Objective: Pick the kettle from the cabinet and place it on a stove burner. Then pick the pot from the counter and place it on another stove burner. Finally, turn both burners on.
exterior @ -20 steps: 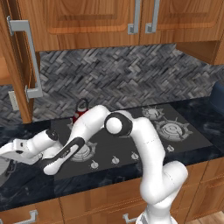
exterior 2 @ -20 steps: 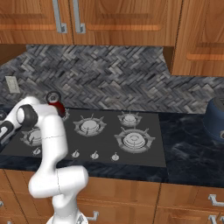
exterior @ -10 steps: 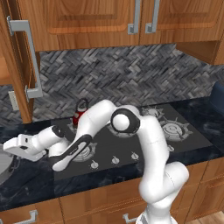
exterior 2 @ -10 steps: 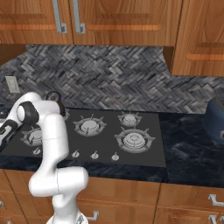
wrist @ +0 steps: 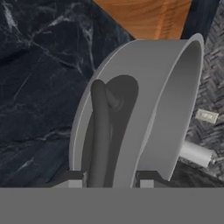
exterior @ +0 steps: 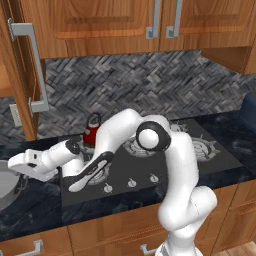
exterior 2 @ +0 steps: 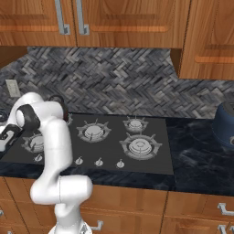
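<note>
Grey steel sits between the two dark finger tips [wrist: 144,178]: the gripper [wrist: 103,179] stands narrowly parted, straddling the pot [wrist: 144,109] at its near side handle [wrist: 99,131] — it holds the pot. Wide, shallow and lidless, the pot is held above the glossy black veined counter [wrist: 39,83]. At three o'clock of it in the left base view — the small red kettle [exterior: 91,131] stands on the dark cooktop [exterior: 150,167].

Background: grey herringbone-tiled backsplash wall [exterior 2: 114,82] with a pale outlet plate [exterior 2: 13,87] at far left; warm brown wooden twin-door upper cupboards [exterior 2: 114,20] above; matching brown lower drawer fronts [exterior 2: 137,203] near.
</note>
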Motion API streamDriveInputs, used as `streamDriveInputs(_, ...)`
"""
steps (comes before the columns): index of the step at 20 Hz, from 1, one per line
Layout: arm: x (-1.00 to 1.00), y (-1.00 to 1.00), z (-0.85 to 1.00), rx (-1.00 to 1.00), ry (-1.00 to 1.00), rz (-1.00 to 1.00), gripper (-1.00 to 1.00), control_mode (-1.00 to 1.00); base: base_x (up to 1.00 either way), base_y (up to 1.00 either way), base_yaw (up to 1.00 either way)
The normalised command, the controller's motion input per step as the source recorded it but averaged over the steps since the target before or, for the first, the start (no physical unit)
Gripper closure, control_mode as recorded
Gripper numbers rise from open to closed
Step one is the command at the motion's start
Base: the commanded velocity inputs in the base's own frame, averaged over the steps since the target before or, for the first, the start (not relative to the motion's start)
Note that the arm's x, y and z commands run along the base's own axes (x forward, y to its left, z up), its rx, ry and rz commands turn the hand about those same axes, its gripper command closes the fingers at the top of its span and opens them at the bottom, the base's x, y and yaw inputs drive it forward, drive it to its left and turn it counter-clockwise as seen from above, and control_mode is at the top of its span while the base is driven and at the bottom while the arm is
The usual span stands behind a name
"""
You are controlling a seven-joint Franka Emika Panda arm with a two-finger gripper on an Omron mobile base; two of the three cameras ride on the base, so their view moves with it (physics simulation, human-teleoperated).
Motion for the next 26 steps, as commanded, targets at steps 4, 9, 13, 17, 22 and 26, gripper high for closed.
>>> streamDriveInputs(4, -0.06, -0.34, 0.32, 0.0, 0.0, -0.03, 1.0, -1.0, 0.0, 0.0, 0.0)
streamDriveInputs(9, -0.06, -0.33, 0.41, 0.0, 0.0, -0.03, 1.0, -1.0, 0.0, 0.0, 0.0)
streamDriveInputs(13, -0.04, -0.28, 0.44, 0.0, 0.0, -0.03, 1.0, -1.0, 0.0, 0.0, 0.0)
streamDriveInputs(17, -0.02, -0.27, 0.45, 0.0, 0.01, -0.03, 1.0, -1.0, 0.0, 0.0, 0.0)
streamDriveInputs(22, -0.01, -0.24, 0.48, 0.0, 0.06, -0.04, 1.0, -1.0, 0.0, 0.0, 0.0)
streamDriveInputs(26, -0.03, -0.22, 0.57, 0.0, 0.11, -0.03, 1.0, -1.0, 0.0, 0.0, 0.0)
